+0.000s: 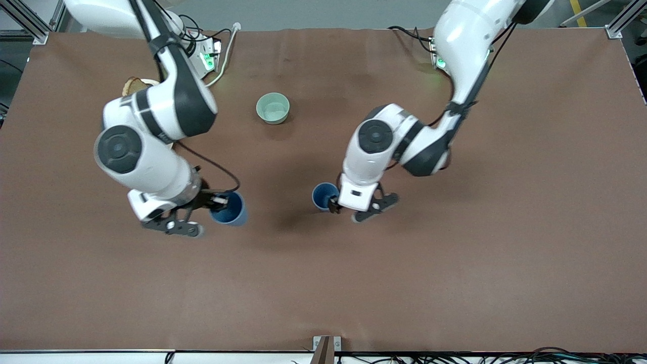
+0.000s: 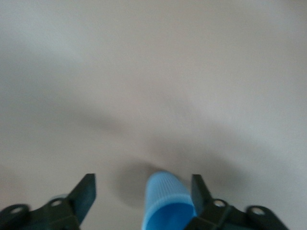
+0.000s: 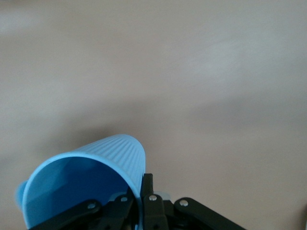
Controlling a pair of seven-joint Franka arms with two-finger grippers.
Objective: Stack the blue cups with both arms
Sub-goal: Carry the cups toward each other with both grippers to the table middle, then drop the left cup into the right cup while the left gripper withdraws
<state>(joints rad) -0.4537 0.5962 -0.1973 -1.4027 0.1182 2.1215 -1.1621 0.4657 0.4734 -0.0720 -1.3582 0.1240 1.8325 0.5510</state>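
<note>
Stacking not begun: my right hand (image 1: 218, 201) pinched one blue cup (image 1: 230, 210), my left hand (image 1: 354, 210) hung wide beside the other cup (image 1: 323, 195), both well apart.

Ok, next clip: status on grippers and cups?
Right gripper shut on one blue cup's rim. Left gripper open around second blue cup. Nothing between.

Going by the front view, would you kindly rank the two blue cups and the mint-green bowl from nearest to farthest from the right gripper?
1. Blue cup held in the right gripper fingers.
2. Blue cup at the open left gripper, toward the table's middle.
3. Mint-green bowl, farther from the front camera than both cups.
</note>
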